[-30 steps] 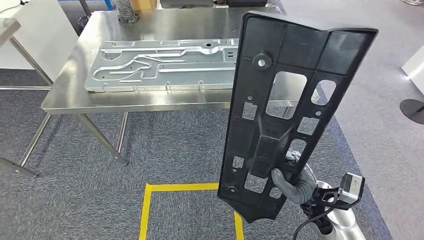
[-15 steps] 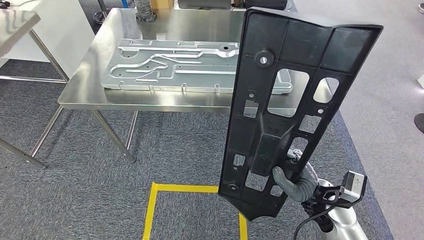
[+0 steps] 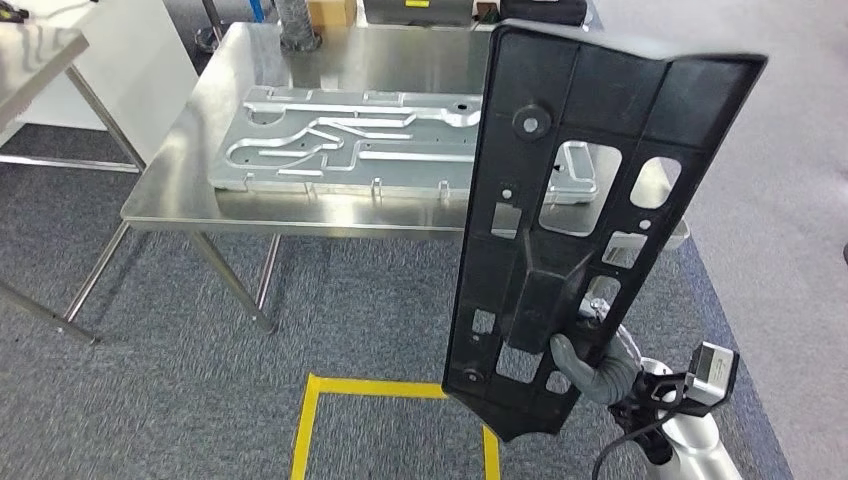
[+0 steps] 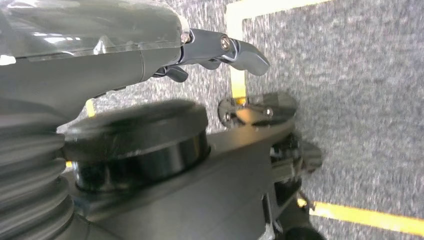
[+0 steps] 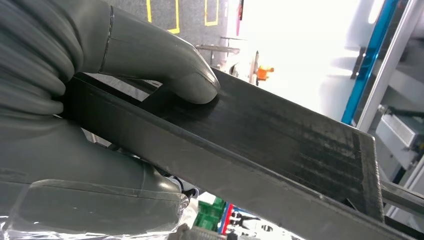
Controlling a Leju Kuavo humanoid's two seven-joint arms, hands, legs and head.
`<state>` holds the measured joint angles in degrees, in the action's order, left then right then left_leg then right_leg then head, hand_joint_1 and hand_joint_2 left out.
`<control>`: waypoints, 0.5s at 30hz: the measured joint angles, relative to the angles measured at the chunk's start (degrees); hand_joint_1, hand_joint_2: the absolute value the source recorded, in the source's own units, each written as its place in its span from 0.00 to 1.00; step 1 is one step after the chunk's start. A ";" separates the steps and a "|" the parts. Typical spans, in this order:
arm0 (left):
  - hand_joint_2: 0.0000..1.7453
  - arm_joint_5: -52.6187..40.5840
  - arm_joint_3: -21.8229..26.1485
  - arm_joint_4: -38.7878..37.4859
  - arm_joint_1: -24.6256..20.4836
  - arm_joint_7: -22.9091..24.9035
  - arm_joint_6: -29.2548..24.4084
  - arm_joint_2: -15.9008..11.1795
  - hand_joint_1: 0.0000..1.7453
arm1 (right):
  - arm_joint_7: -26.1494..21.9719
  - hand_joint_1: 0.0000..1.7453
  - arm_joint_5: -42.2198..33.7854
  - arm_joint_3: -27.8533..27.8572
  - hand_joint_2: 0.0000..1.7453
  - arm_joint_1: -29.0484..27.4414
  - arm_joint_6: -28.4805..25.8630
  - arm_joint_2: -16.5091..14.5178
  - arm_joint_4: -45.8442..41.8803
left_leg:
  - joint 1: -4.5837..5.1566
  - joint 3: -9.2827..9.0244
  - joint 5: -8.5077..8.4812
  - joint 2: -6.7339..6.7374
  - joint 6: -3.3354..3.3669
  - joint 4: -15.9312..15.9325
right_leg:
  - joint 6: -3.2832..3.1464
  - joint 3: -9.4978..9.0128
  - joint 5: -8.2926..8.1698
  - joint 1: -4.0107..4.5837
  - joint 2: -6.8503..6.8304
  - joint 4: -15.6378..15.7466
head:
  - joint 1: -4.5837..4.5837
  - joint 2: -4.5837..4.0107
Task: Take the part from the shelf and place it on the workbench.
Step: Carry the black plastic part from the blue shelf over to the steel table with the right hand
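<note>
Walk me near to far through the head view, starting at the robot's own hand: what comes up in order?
Right hand gripping the black plastic part near its lower end → yellow floor tape → grey carpet → steel workbench → embossed metal plate lying on the workbench.

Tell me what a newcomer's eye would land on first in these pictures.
First, the tall black plastic part, held upright in the right hand at the lower right of the head view, with cut-outs all over it. Next, the steel workbench beyond it across the grey carpet, with a long stamped metal panel lying flat on top. Last, the yellow tape outline on the floor in front of the robot.
</note>
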<state>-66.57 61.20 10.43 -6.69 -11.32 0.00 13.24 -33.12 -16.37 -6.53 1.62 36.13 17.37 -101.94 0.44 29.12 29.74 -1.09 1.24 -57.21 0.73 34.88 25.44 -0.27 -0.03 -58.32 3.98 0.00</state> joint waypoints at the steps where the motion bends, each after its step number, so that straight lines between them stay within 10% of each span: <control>1: 1.00 -0.01 0.00 0.00 -0.01 0.00 0.00 0.01 0.00 | -0.01 1.00 0.00 0.03 1.00 0.01 0.00 0.01 0.00 | 0.00 -0.04 0.04 0.01 -0.06 0.04 | -0.05 -0.01 0.04 0.01 0.01 0.04 | -0.01 0.00; 5: 1.00 -0.03 -0.03 0.02 -0.25 -0.02 0.00 -0.04 0.00 | -0.05 1.00 -0.01 0.16 1.00 0.05 0.00 0.09 -0.01 | 0.02 0.99 1.31 0.24 -0.71 -2.83 | -0.50 -1.27 0.59 -0.61 -0.01 0.83 | 0.02 0.00; 7: 1.00 -0.07 -0.06 0.02 -0.18 -0.04 -0.01 -0.07 0.00 | -0.11 1.00 -0.03 0.24 1.00 0.04 0.17 0.17 0.04 | -0.43 7.24 3.37 0.56 -1.59 -12.63 | -0.88 -3.44 2.21 -0.90 -0.11 1.31 | 0.04 0.00; 9: 1.00 -0.08 -0.07 0.02 0.07 -0.05 -0.07 -0.08 0.00 | -0.19 1.00 -0.08 0.26 1.00 0.00 0.50 0.20 0.13 | -0.73 12.30 1.46 0.72 -2.05 -17.35 | -0.86 -5.90 4.18 -1.02 -0.08 1.39 | 0.06 0.00; 12: 1.00 -0.02 -0.06 0.01 0.35 -0.08 -0.20 -0.10 0.00 | -0.31 1.00 -0.14 0.26 1.00 0.10 0.83 0.20 0.23 | -0.54 10.20 -7.21 0.86 -1.63 -7.19 | -0.24 -9.05 6.67 -1.14 0.02 1.58 | 0.04 0.00; 15: 1.00 0.13 -0.05 0.00 0.32 -0.09 -0.28 -0.11 0.00 | -0.34 1.00 -0.17 0.24 1.00 0.32 0.88 0.19 0.37 | -0.05 8.34 -6.69 0.95 -0.55 -2.83 | 0.94 -10.16 7.52 -0.98 0.13 2.03 | 0.04 0.00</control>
<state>-66.44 61.14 10.43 -6.37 -11.41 -0.28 13.13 -33.47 -16.54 -6.29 1.94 37.01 17.56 -101.57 0.39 37.46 23.04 -0.15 0.69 -60.04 1.67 24.72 32.96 -1.26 0.10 -56.29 4.02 0.00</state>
